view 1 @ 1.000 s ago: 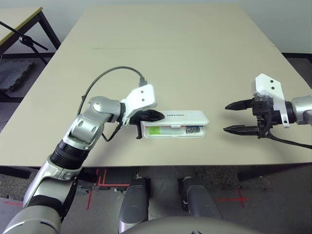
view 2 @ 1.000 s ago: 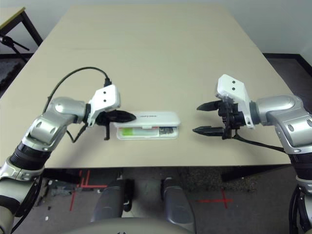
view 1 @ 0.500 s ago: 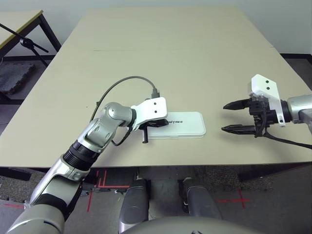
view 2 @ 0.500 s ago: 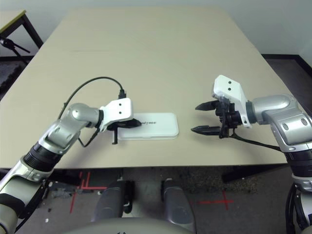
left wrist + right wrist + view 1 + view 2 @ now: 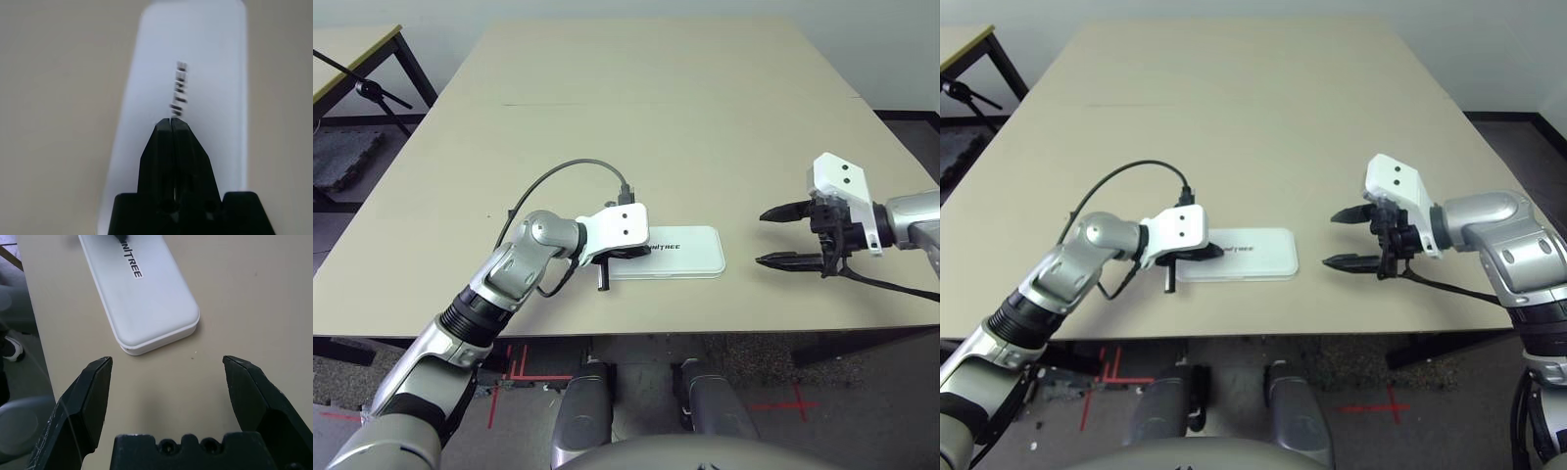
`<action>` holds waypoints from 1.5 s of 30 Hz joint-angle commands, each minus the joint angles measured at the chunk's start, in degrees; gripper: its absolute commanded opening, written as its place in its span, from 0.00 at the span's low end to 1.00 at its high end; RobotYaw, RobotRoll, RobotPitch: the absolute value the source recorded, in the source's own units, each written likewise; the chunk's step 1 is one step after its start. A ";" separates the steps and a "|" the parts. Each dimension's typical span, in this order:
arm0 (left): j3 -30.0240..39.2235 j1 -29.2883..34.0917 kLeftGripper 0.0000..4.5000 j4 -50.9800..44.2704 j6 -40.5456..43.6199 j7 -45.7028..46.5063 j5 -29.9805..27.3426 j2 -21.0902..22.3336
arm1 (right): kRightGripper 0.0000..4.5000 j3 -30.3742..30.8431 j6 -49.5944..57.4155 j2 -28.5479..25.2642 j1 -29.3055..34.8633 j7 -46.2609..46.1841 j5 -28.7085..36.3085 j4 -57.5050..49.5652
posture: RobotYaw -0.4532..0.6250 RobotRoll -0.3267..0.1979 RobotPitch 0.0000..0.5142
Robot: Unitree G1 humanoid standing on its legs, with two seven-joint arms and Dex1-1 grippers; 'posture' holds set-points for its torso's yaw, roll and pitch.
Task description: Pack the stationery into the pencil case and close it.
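The white pencil case (image 5: 683, 253) lies flat and closed near the table's front edge, its dark print facing up. My left gripper (image 5: 636, 251) is shut, and its joined fingertips (image 5: 171, 122) rest on the lid's left end by the print. My right gripper (image 5: 764, 237) hovers a short way to the right of the case, open wide with nothing between its fingers (image 5: 93, 391). The right wrist view shows the case (image 5: 146, 298) ahead of it. The stationery is hidden from view.
A black cable (image 5: 563, 171) loops up from my left wrist. The tan table (image 5: 656, 88) stretches far behind the case, with a seam across its far half. A second table and a black stand (image 5: 362, 83) sit off to the far left.
The case's lid has gone from raised, with green and dark items showing inside, to fully down. My left gripper moved down onto the lid. The right gripper barely moved.
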 commanded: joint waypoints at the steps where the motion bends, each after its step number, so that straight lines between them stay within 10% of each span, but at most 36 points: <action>1: 6.01 -0.37 0.21 0.90 0.05 4.44 -2.47 -1.66 | 1.00 -0.43 -0.32 1.11 0.04 -1.57 -0.07 0.48 | 0.43 0.62 0.21; 10: 23.42 0.29 0.98 0.63 -0.59 15.21 -10.97 -5.51 | 1.00 -7.38 -7.02 11.04 -2.83 -14.73 -0.55 10.47 | 0.44 0.62 0.20; 25: 48.86 -7.61 0.99 39.86 -26.99 40.93 -13.16 -1.26 | 1.00 -22.67 -33.59 22.42 -12.05 -60.82 -10.33 47.86 | 0.46 0.62 0.24; 45: 47.82 -9.37 0.99 46.36 -33.10 41.75 -13.04 0.87 | 1.00 -21.04 -38.86 21.92 -15.17 -61.25 -11.66 55.72 | 0.45 0.62 0.23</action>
